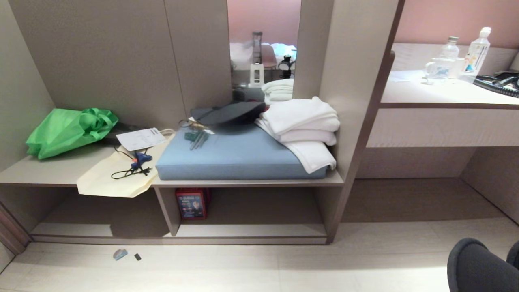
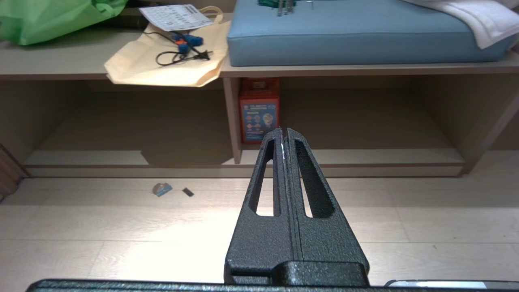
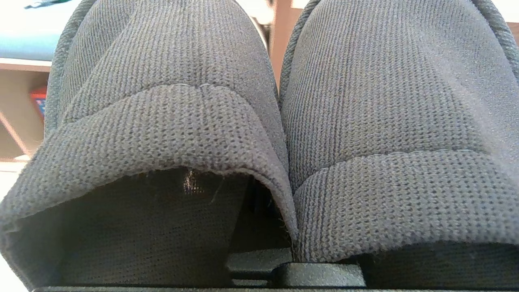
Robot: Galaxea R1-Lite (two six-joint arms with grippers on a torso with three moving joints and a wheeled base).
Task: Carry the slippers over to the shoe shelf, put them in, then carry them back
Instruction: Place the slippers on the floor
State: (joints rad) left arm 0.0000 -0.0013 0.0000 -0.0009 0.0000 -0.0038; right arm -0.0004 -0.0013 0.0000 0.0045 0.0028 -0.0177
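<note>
While the slippers (image 3: 259, 134) fill the right wrist view, side by side and touching, the right gripper is clenched on them, its fingers hidden behind the fabric. They are dark knitted cloth with a wide strap and rounded toes; in the head view they show only as dark rounded shapes at the lower right corner (image 1: 476, 265), above the pale plank floor (image 1: 259, 267). The left gripper (image 2: 286, 132) hangs above that floor with its fingers pressed together and nothing between them. Two small scraps (image 1: 121, 254) lie on the floor in front of the unit, left of centre. Beyond them stands the shoe shelf (image 1: 251, 231), a low open cubby with a pale raised base board; a red box (image 1: 191, 204) stands upright at its left end against the divider, and the rest of its base is bare. Above it a bench top carries a blue cushion (image 1: 235, 156), folded white towels (image 1: 302, 121) at the cushion's right end, a cream tote bag (image 1: 115, 178) hanging over the edge with a blue tool and cord (image 1: 138, 164) on it, and a green bag (image 1: 69, 129) far left. Farthest right, a desk (image 1: 446, 95) bears bottles (image 1: 476, 52).
</note>
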